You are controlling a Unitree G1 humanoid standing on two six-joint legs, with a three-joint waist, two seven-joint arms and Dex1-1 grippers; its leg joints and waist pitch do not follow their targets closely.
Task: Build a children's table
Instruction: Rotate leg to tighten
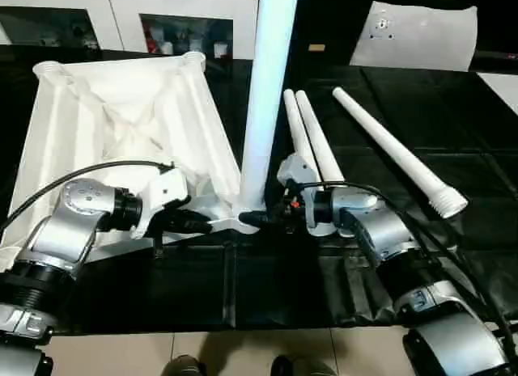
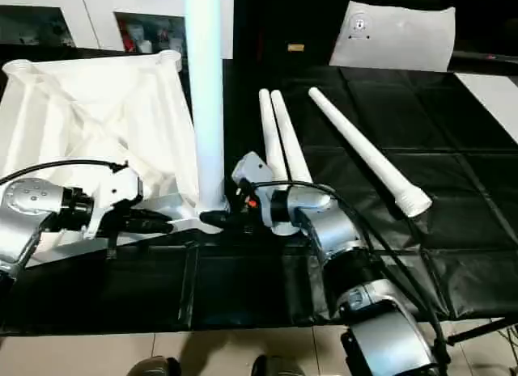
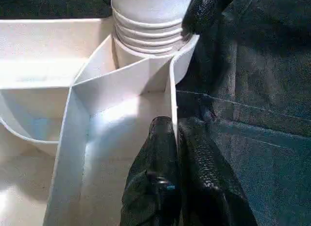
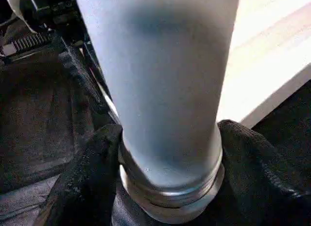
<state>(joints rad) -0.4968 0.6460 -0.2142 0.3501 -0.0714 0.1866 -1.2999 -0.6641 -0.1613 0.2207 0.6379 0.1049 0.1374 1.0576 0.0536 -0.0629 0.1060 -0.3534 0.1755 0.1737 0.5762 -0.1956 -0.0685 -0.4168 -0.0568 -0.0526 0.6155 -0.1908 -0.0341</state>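
One leg stands up in the tabletop's near corner

The tabletop [image 1: 121, 125] lies upside down on the black desk [image 1: 453, 133]. The left pincer [image 3: 176, 138] is pinched on its edge wall, beside the upright leg [image 1: 267, 85]. The right pincer [image 4: 167, 153] hugs that leg's bottom, one finger each side. Three more legs [image 1: 388, 149] lie just past the right pincer.
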